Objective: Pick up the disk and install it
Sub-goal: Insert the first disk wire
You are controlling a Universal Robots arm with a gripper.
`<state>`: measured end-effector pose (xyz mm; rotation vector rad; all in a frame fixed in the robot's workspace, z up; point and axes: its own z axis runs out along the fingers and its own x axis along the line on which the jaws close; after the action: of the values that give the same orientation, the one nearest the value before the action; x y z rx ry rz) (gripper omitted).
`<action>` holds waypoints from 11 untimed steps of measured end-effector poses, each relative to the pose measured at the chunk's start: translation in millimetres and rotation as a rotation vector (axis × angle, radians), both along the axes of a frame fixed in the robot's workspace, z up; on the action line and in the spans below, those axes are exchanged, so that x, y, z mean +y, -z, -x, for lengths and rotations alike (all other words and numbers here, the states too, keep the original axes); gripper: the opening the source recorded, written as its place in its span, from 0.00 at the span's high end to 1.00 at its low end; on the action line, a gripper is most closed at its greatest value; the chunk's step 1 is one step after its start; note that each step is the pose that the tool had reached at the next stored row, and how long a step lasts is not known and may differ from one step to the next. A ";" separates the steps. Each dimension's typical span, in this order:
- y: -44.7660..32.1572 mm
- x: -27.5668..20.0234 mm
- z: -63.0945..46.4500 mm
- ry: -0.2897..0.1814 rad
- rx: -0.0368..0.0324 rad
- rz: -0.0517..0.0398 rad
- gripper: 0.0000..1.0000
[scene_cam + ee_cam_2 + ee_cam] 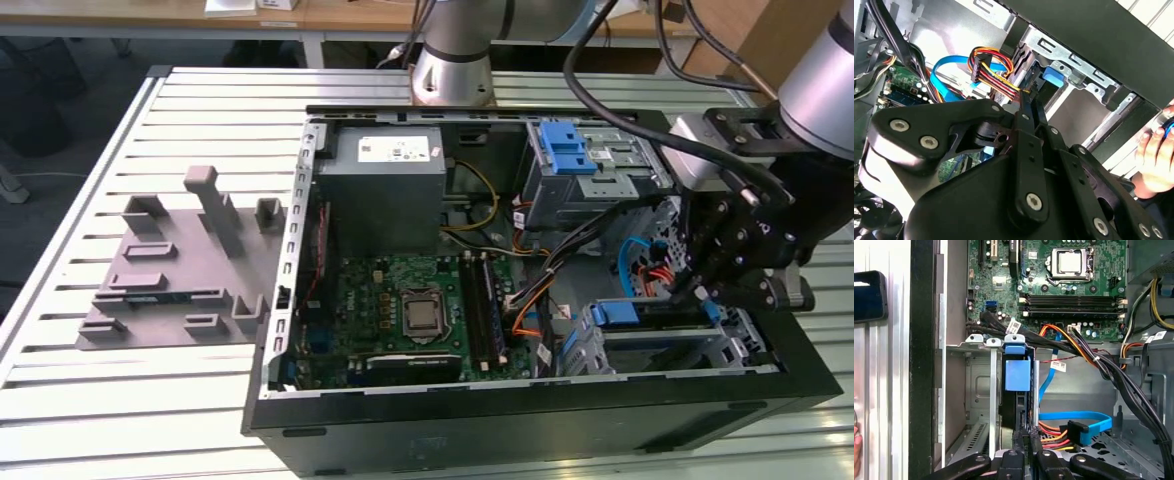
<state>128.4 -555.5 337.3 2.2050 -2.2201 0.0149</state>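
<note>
Our gripper (703,290) sits at the right of the exterior view, reaching down into the open computer case (534,420) over the drive cage (667,345) in the lower right corner. In the first wrist view the two fingers (1019,440) come up from the bottom centre of the frame drawn close together, with little gap, and they appear to pinch the near edge of the disk (1016,390). The disk stands on edge in a slot of the cage, its blue carrier tab (1017,374) facing the camera near the middle of the frame. We judge it is held edge-on like this so it can slide along the cage's rails. It looks mostly seated, though how deep it sits we cannot tell. In the second wrist view the fingers run up to the blue tab (1051,77) against the grey cage wall at upper centre. Blue and orange cables (1074,422) lie just beside the slot, at lower right of the first wrist view. A person's hand (1156,157) rests at the right edge of the second wrist view, outside the case.
</note>
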 end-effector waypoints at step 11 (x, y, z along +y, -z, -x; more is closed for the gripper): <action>2.3 -0.6 0.0 0.003 0.0000 -0.0092 0.84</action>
<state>128.3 -556.1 335.0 2.2060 -2.2283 0.0047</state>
